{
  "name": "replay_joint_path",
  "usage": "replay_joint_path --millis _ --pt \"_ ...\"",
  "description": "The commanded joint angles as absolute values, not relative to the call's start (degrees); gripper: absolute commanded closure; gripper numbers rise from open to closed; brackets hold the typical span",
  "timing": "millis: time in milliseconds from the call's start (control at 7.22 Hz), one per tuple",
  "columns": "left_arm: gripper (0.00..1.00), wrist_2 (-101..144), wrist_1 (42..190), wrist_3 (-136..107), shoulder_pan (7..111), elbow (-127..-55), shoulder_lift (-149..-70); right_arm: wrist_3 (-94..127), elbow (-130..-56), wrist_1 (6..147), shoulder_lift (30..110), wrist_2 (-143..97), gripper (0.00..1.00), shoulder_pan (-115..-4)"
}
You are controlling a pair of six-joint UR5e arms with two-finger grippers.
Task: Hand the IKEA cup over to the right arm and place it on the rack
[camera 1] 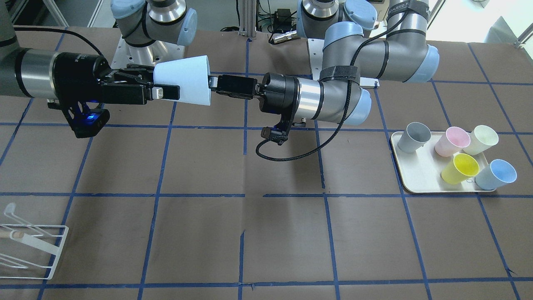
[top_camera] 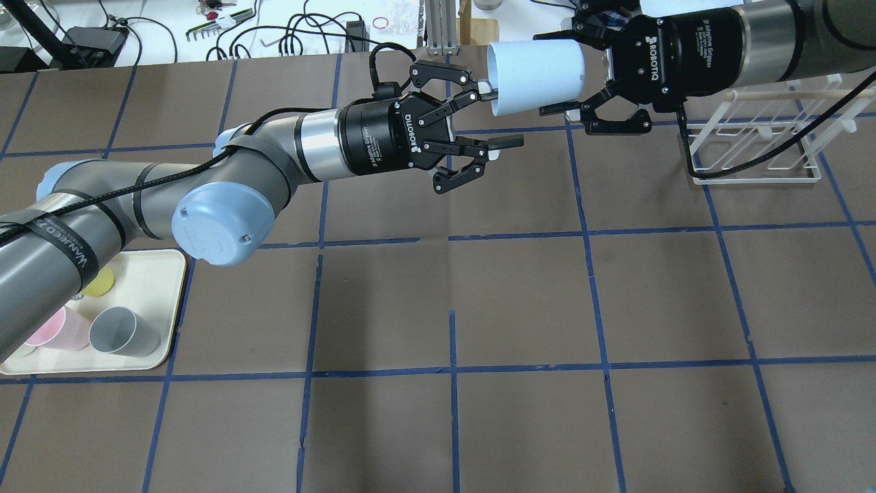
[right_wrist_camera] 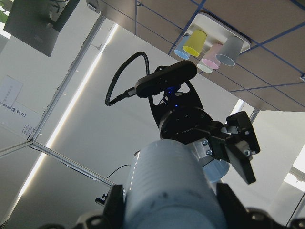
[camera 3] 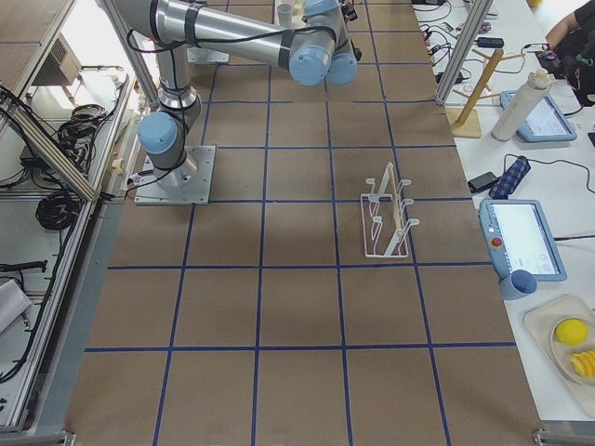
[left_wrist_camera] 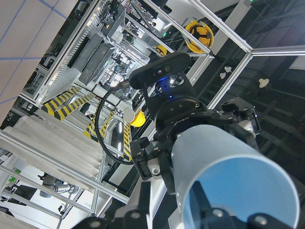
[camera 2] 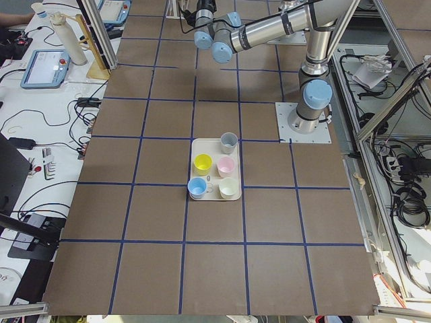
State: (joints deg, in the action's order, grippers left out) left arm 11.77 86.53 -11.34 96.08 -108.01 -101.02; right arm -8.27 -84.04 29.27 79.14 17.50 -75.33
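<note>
The pale blue IKEA cup (camera 1: 183, 79) hangs on its side in mid-air above the table's far half, between my two grippers; it also shows in the overhead view (top_camera: 534, 75). My right gripper (top_camera: 551, 72) is shut on the cup's narrow base end, one finger on each side. My left gripper (top_camera: 501, 113) is open at the cup's wide rim: one fingertip touches the rim, the other stands apart. The left wrist view looks into the cup's mouth (left_wrist_camera: 238, 191). The white wire rack (top_camera: 753, 137) stands on the table below and in front of the right arm.
A cream tray (camera 1: 416, 175) on the left arm's side holds a second pale blue cup (camera 1: 497, 174), a yellow cup (camera 1: 460, 168), a grey cup (camera 1: 413, 136), a pink one and a cream one. Blue tape lines grid the brown table.
</note>
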Motion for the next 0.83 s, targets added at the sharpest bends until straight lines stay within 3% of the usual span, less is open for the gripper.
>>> replay_joint_path --millis 0,415,692 --pt "0.31 11.43 86.13 -13.09 95.63 -107.75 -100.55 -8.26 -83.5 29.35 79.01 17.84 0.52 -74.89" --pt "0.33 0.68 84.13 -15.2 90.55 -106.79 -100.37 -7.39 -81.21 35.91 79.01 23.78 0.59 -72.61" --pt "0.32 -15.55 71.62 -27.61 89.22 -104.87 -100.46 -3.98 -81.21 49.05 79.72 36.4 0.61 -72.6"
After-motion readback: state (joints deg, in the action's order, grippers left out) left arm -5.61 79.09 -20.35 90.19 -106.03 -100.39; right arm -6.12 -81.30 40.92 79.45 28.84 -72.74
